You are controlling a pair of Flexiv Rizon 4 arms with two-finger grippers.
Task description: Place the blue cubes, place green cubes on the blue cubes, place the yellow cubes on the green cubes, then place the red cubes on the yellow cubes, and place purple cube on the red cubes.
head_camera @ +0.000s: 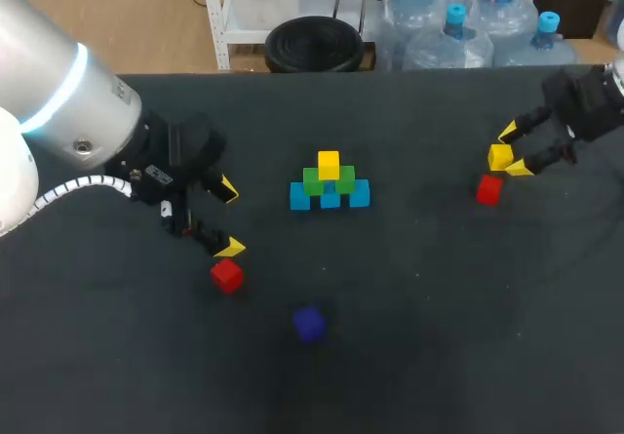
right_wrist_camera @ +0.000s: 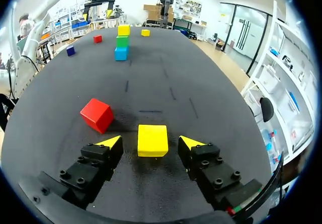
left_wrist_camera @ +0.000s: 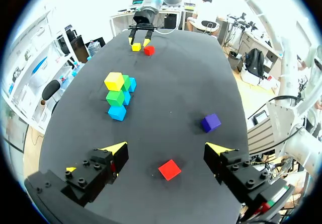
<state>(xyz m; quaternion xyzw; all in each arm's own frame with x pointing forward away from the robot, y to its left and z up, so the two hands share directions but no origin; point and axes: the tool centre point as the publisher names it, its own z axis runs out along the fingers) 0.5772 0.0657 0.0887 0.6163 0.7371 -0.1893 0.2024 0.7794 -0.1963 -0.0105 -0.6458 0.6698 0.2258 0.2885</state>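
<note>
Black cloth covers the table [head_camera: 458, 336]. At its middle stands the stack: a row of blue cubes [head_camera: 330, 197] as the base, green cubes [head_camera: 313, 181] on them, and the top yellow cube [head_camera: 329, 164] above. The wide base is judged to be there so that the upper tiers sit steadily.

Right gripper [right_wrist_camera: 150, 142]: fingers apart, one on each side of the loose yellow cube [right_wrist_camera: 152, 139], near the table's right edge. A gap shows on both sides of the cube, so it is not clamped. This straddling position is judged to be the setup for a grasp. By the task order the cube belongs on the green tier, which puts the work in its yellow step. The right-side red cube [right_wrist_camera: 97, 115] lies just beside the loose yellow cube without touching it; a skewed closing could nudge it.

Left gripper [left_wrist_camera: 168, 147]: fingers apart, holding nothing, over the table's left half. The left-side red cube [left_wrist_camera: 169, 169] lies on the cloth on the line between the fingers, judged ready for the red step.

The purple cube [head_camera: 309, 324] lies alone toward the table's near edge; it comes last in the order.
</note>
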